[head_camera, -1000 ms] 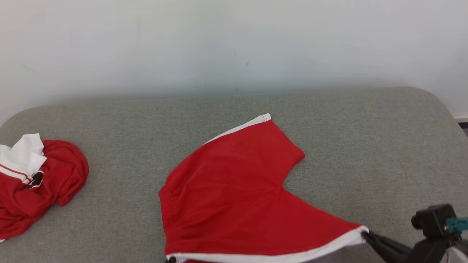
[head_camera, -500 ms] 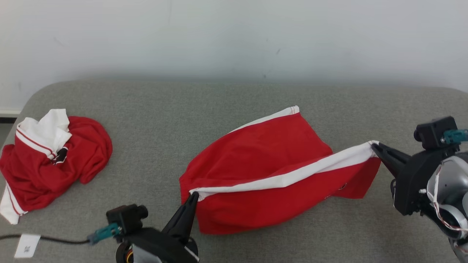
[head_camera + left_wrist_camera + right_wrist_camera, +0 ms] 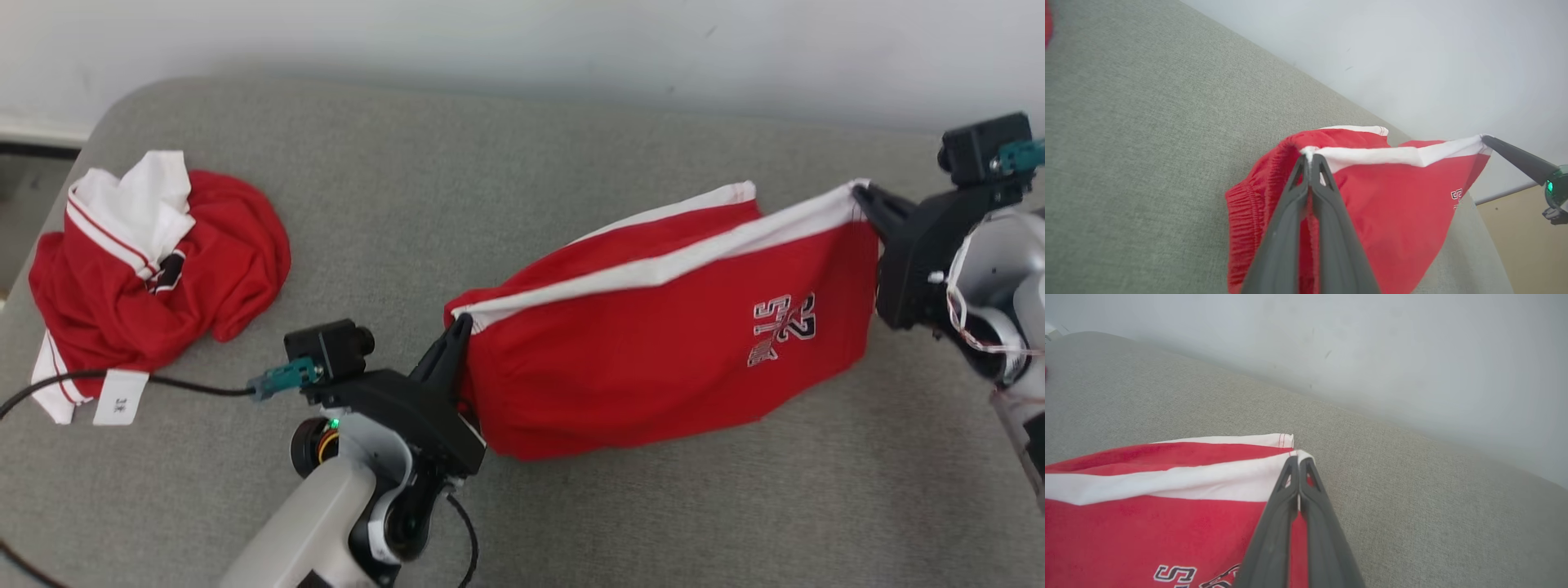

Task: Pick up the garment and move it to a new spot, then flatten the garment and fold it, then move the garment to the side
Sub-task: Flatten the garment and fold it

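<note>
**Shorts pinched at both ends, strung between claws**

Red shorts [image 3: 653, 367] hang stretched between the two claws, white band on top and lower part down on the grey fabric surface [image 3: 522, 163]. The left claw [image 3: 460, 325] is clamped on the band's left end, the right claw [image 3: 859, 192] on its right corner. Both wrist views confirm this: fingers are closed flat on white trim (no gap visible). The head view adds more of the number print [image 3: 782, 328] and a crumpled red-and-white shirt [image 3: 163, 261] well apart to the left. The left wrist view adds the gathered waistband [image 3: 1245, 204].
</note>
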{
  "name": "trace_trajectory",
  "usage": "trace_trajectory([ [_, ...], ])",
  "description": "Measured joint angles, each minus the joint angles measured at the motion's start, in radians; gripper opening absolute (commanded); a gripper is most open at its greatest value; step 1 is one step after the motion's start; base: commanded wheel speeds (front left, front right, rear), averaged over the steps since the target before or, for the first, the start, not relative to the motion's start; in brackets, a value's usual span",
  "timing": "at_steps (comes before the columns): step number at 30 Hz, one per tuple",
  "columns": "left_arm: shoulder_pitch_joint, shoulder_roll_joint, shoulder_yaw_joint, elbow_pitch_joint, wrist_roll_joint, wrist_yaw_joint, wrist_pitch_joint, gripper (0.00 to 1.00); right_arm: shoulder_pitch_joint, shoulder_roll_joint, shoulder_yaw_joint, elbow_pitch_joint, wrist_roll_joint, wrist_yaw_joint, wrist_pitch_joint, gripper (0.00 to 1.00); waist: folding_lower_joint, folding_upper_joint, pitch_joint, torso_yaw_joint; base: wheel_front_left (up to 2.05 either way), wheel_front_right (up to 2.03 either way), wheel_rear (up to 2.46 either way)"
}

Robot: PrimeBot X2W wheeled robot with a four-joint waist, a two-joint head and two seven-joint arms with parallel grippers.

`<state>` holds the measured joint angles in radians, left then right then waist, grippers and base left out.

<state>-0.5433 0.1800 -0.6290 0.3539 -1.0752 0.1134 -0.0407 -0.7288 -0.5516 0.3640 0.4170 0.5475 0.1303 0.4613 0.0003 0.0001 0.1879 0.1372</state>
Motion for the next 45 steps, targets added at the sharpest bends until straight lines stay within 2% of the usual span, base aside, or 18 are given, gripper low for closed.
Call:
trace_trajectory([
  [6,-0.077,-0.039,-0.007,0.074,0.014,-0.015,-0.004,0.0,-0.124,0.035,0.014,0.151,-0.045,0.0,-0.065,0.0,0.0,0.0,0.055,0.033,0.0,0.0,0.0],
  [13,-0.129,-0.067,-0.013,0.143,0.019,-0.034,-0.018,0.0,-0.213,0.066,0.068,0.263,-0.038,0.0,-0.105,0.0,0.0,0.0,0.095,0.066,0.0,0.0,0.0],
  [25,-0.201,-0.097,-0.017,0.238,0.022,-0.026,-0.034,0.0,-0.312,0.091,0.099,0.439,-0.054,0.0,-0.204,0.0,-0.0002,0.0,0.12,0.081,0.0,0.0,0.0],
  [26,-0.201,-0.1,-0.02,0.246,0.021,-0.028,-0.031,0.6,-0.318,0.097,0.093,0.45,-0.055,0.0,-0.218,0.54,-0.0002,0.0,0.12,0.081,0.0,0.0,0.0],
  [27,-0.201,-0.101,-0.022,0.25,0.023,-0.036,-0.042,1.0,-0.323,0.102,0.09,0.462,-0.055,0.0,-0.228,1.0,-0.0002,0.0,0.121,0.082,0.0,0.0,0.0],
  [30,-0.22,-0.105,-0.02,0.271,0.025,-0.045,-0.065,1.0,-0.338,0.119,0.078,0.5,-0.055,0.0,-0.264,1.0,-0.0002,0.0,0.121,0.082,0.0,0.0,0.0],
  [36,-0.222,-0.095,-0.014,0.298,0.046,-0.07,-0.144,1.0,-0.363,0.144,0.08,0.555,-0.037,0.0,-0.272,1.0,-0.0002,0.0001,0.099,0.08,0.0,0.0,0.0],
  [40,-0.215,-0.034,-0.022,0.277,0.136,-0.059,-0.202,1.0,-0.373,0.161,0.079,0.584,0.007,0.0,-0.227,1.0,-0.0004,-0.0001,0.069,0.077,0.0,0.0,0.0],
  [41,-0.191,0.0,-0.019,0.24,0.183,-0.05,-0.215,1.0,-0.37,0.163,0.077,0.605,0.03,0.0,-0.181,1.0,-0.0003,-0.0001,0.052,0.075,0.0,0.0,0.0],
  [45,-0.102,0.065,0.01,0.109,0.313,-0.014,-0.221,1.0,-0.344,0.152,0.059,0.654,0.071,0.0,-0.095,1.0,-0.0004,-0.0002,0.016,0.074,0.0,0.0,0.0],
])
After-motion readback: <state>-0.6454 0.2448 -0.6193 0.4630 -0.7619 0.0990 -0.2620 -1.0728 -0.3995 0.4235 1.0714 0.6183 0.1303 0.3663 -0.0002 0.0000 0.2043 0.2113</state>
